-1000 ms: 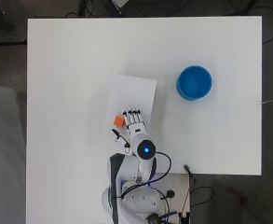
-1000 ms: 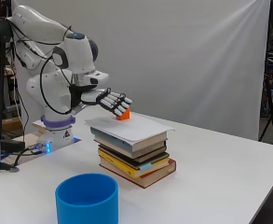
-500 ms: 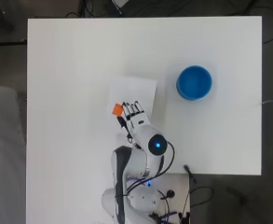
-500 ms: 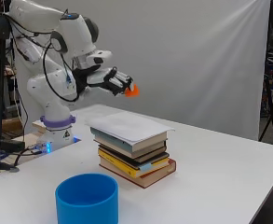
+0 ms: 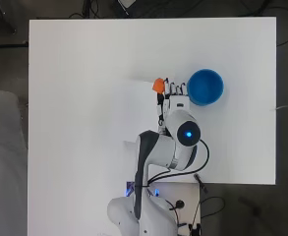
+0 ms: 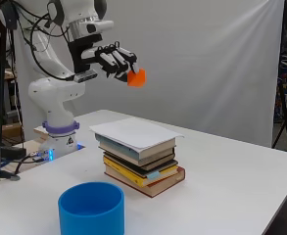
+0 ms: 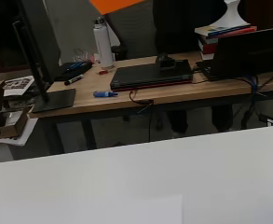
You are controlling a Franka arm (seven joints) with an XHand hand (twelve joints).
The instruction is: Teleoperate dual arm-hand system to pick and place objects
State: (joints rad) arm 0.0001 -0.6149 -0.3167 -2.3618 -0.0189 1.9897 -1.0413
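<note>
- Small orange block (image 6: pixel 136 78) pinched at the fingertips of the black and white robot hand (image 6: pixel 114 59), high in the air above the stack of books (image 6: pixel 142 161); fingers curled onto it.
- Against half a second ago: block and hand sit higher in the side view. Overhead, the hand (image 5: pixel 173 97) has swung from the left part of the stack to just beside the round blue plastic bowl (image 5: pixel 205 87). A full second ago the block was low, just over the top white sheet.
- Overhead view puts the block (image 5: pixel 158 85) at the left of the fingertips, with the bowl to their right; height above the table does not read there.
- Side view gives the height, and shows the bowl (image 6: pixel 91 209) in the foreground on the white table (image 6: pixel 231 196), apart from the books.
- Wrist view looks out over the table edge (image 7: pixel 140 177) to a wooden desk with a closed laptop (image 7: pixel 151 74) and a white bottle (image 7: pixel 103 42); the block (image 7: pixel 112 4) is only an orange edge cut by the frame.
- Overhead, the arm covers only the right edge of the books; the white sheet barely separates from the table.
- How the thumb meets the block is not visible.
</note>
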